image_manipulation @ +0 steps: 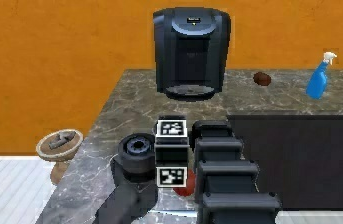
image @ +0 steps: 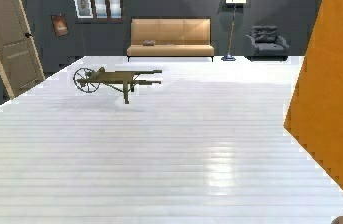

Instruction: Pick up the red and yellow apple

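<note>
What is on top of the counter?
A black coffee machine, a small dark reddish round thing and a blue spray bottle stand along the wall. The arm covers part of the near counter.

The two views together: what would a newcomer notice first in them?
In the arm side view, a dark coffee machine stands on the marble counter before an orange wall, with a blue spray bottle farther right. In the forward view, a wooden wheelbarrow stands on the white floor, before a tan sofa.
</note>
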